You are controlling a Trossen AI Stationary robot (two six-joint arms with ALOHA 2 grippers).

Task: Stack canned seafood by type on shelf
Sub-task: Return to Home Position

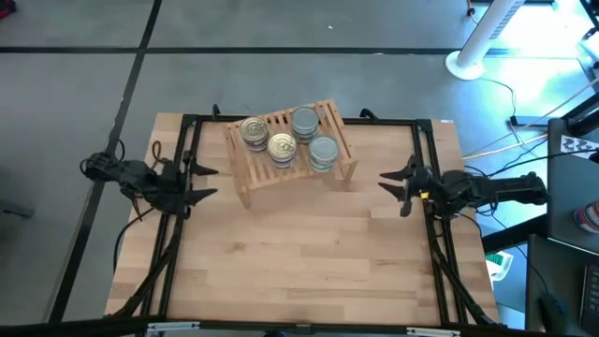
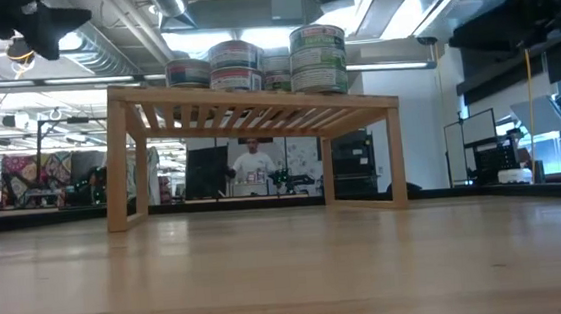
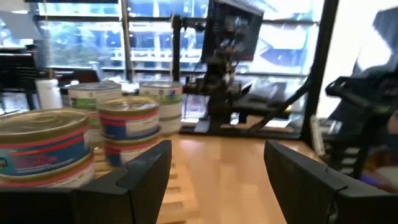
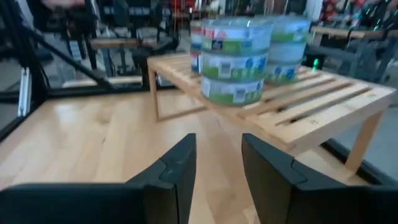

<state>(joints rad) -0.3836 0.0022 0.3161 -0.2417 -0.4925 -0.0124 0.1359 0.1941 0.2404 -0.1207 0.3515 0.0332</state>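
1. Nearest us, the table (image 1: 299,267) fills the lower half of the high view, and we see no loose can on it. We judge the sorting done, with only the pull-back to rest left.
2. The left gripper (image 1: 208,183) sits at middle left of the high view and the right gripper (image 1: 391,187) at middle right. Both have their fingers apart and hold nothing, each well apart from the rack.
3. To do this step well, we should draw each arm straight outward, away from the centre, at its present height. Neither wrist should swing toward the stacks.
4. The black frame (image 1: 393,121) runs along the table's sides just beside both wrists. It lies well below them, so we need not lift before crossing it.
5. Farther off, the shelf (image 1: 271,176) stands at upper centre, turned slightly askew. The cans (image 1: 323,150) stand on it in four stacks, gold tops on its left half and silver tops on its right. The stack nearest the right gripper is the one we would least like to nudge.
6. Farthest, in the low view, a person (image 2: 253,164) shows beneath the rack, deep in the room.
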